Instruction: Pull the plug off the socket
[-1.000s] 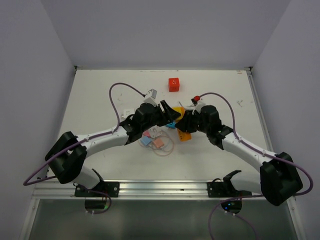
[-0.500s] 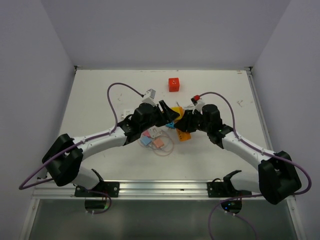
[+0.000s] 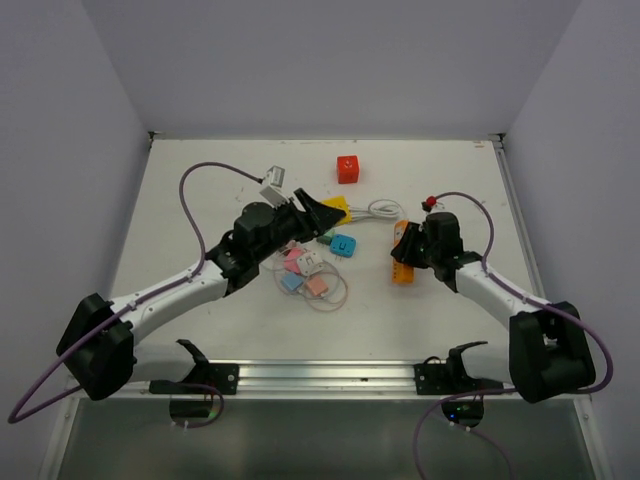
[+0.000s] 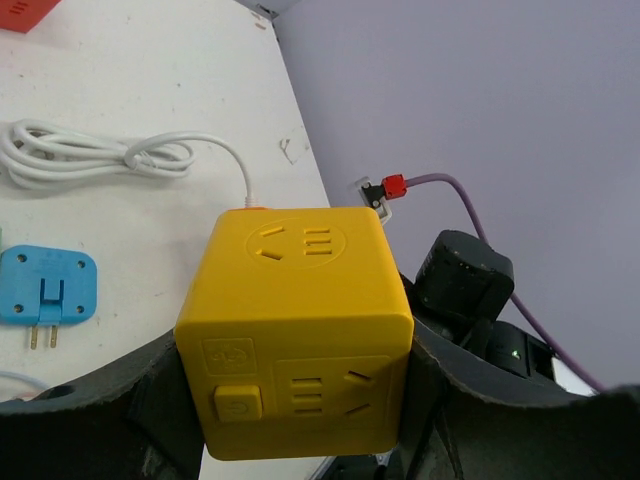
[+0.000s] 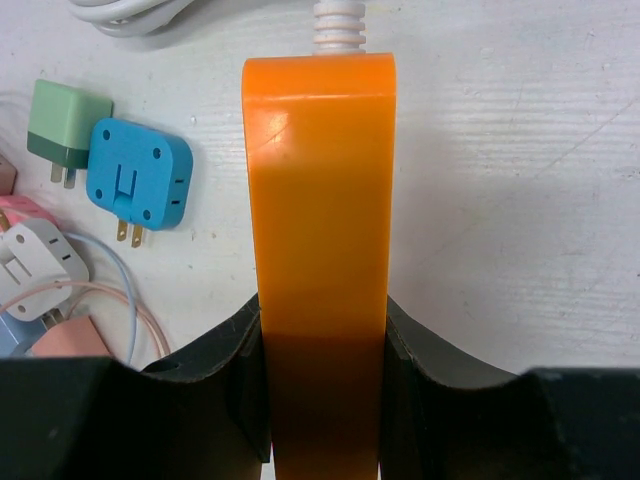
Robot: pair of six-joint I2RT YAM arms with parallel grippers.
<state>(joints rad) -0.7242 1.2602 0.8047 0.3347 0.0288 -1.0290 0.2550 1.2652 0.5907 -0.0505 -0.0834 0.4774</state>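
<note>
The plug is a yellow cube [image 3: 338, 210] with slots on its faces; my left gripper [image 3: 322, 213] is shut on its sides, and the left wrist view shows the cube [image 4: 297, 330] filling my left gripper [image 4: 297, 400]. The socket is a flat orange block [image 3: 402, 260] with a white cable [image 3: 380, 210] at its far end. My right gripper [image 3: 408, 252] is shut on it, the socket [image 5: 320, 230] wedged between the pads of my right gripper [image 5: 322, 380]. Plug and socket are apart, with a stretch of bare table between them.
A red cube [image 3: 347, 169] sits at the back. A blue adapter [image 3: 343, 245], a green one [image 5: 65, 130], and pink and white chargers [image 3: 305, 265] with a thin looped cord lie between the arms. The white cable is coiled [image 4: 100, 160] behind the socket.
The two grippers, close together before, have drawn apart: the left went left with the yellow plug, the right went right with the orange socket, which the plug has come out of.
</note>
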